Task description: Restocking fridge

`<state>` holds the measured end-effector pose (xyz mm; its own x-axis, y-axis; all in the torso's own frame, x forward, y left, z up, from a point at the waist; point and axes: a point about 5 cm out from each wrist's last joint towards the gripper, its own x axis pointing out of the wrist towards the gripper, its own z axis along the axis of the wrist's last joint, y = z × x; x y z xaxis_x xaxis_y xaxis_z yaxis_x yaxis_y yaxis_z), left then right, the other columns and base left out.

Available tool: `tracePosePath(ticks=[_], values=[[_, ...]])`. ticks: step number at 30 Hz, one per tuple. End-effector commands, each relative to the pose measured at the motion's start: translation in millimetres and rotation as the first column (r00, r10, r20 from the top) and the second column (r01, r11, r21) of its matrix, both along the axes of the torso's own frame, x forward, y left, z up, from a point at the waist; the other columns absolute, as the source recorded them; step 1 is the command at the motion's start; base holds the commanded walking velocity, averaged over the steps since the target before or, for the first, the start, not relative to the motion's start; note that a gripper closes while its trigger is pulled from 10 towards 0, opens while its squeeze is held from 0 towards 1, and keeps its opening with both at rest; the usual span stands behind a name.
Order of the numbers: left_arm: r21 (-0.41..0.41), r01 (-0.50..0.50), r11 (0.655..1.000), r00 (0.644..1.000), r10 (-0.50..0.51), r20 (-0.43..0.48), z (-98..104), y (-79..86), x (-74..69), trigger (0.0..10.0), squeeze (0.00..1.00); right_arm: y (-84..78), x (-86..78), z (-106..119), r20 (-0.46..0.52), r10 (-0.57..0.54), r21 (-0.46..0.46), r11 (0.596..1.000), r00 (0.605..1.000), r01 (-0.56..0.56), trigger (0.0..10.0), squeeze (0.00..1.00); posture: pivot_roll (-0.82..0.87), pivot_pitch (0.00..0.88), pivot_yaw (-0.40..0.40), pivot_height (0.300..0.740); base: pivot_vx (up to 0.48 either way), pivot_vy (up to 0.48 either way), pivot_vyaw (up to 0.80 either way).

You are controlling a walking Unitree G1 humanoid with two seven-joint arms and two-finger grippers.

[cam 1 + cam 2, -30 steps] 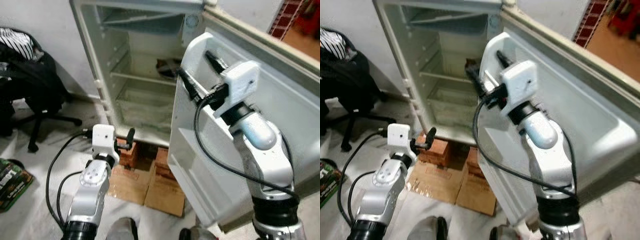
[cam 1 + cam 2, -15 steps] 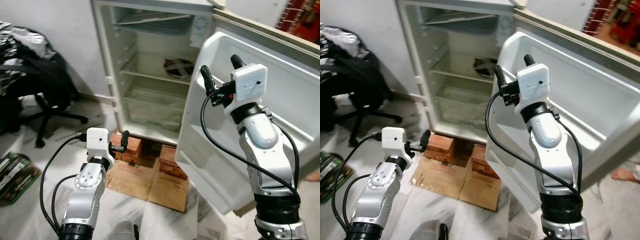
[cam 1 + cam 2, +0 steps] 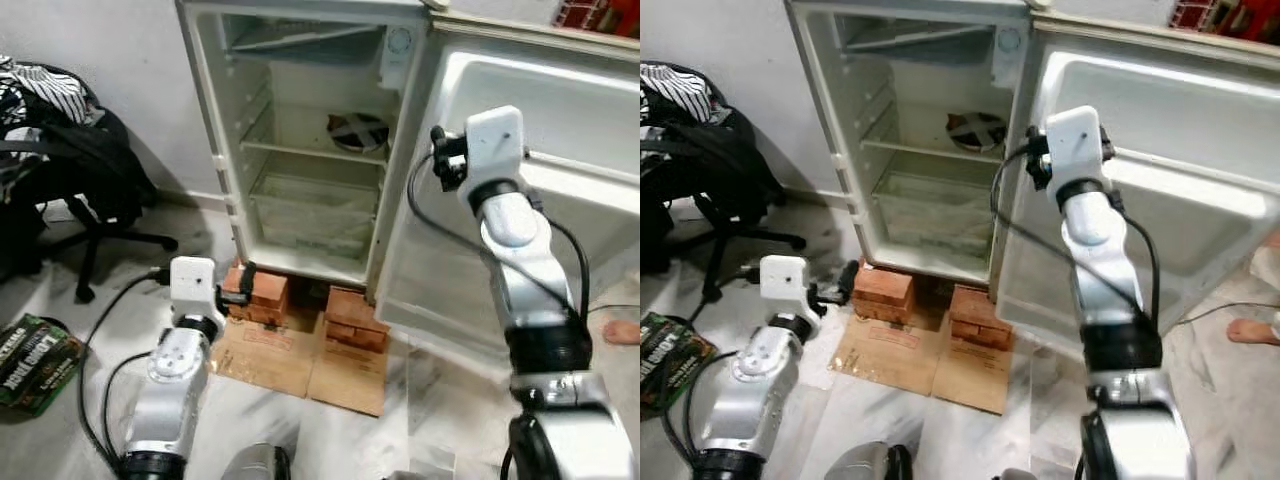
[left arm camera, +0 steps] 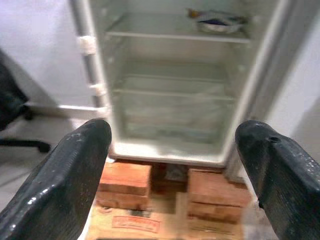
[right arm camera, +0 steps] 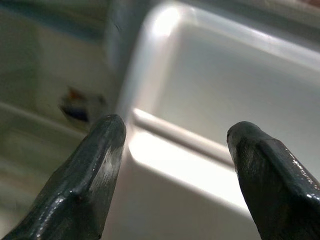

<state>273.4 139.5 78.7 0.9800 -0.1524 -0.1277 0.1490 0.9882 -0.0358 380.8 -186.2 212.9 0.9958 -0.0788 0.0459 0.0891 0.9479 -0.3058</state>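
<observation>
- Fridge [image 3: 310, 150]: white, stands on red bricks [image 3: 300, 300] w/ flattened cardboard [image 3: 300, 355] on the floor in front. Cabinet is open toward me.
- Fridge contents: I see one dish [image 3: 358, 130], dark w/ a light cross pattern, near the front of the middle shelf [image 3: 300, 150], robot's-right side. Left wrist view shows it as a shallow bowl [image 4: 216, 19]. Upper wire rack [image 3: 300, 38] carries nothing I can see. Clear crisper drawer [image 3: 315, 210] at the bottom; contents not readable through the plastic.
- Door [image 3: 520, 190]: swung wide to robot's right, inner liner facing me. Its moulded door shelves [image 3: 1160, 175] look bare.
- Right gripper [image 3: 437, 160]: raised at door height, just beside the door's hinge-side edge. Fingers [image 5: 90, 170] spread apart in right wrist view, nothing between them, pointing at the door liner [image 5: 215, 100].
- Left gripper [image 3: 243, 285]: low, near the bricks at the cabinet's foot. Fingers [image 4: 65, 175] wide apart, nothing held, aimed into the cabinet.
- Edges & room: cabinet's hinge-free side wall [image 3: 215, 150] is on robot's left; open floor [image 3: 120, 290] lies in front of it.
- Surroundings: office chair [image 3: 70, 170] piled w/ dark clothes well left of the fridge. Green carton [image 3: 35, 355] on the floor by the left arm. A person's bare foot [image 3: 1250, 330] at far right edge.
</observation>
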Motion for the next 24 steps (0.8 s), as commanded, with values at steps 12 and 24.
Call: tracePosePath(ticks=[12, 24], values=[[0.003, -0.028, 1.000, 1.000, 0.027, 0.013, 2, 10.6, -7.3, 10.0, 0.00, 0.8, 8.5, -23, -0.098, -0.013, 0.105, 0.994, 0.995, 0.023, 10.0, 0.00, 0.02, 0.086, 0.007, 0.740, 0.000, 0.000, 0.00], [0.007, -0.015, 1.000, 1.000, 0.015, 0.000, 0, 11.9, -10.0, 10.0, 0.00, -16.5, -15.9, -67, -0.184, -0.044, 0.094, 0.994, 0.982, 0.062, 10.0, 0.00, 0.02, 0.065, 0.014, 0.740, 0.000, 0.000, 0.00]])
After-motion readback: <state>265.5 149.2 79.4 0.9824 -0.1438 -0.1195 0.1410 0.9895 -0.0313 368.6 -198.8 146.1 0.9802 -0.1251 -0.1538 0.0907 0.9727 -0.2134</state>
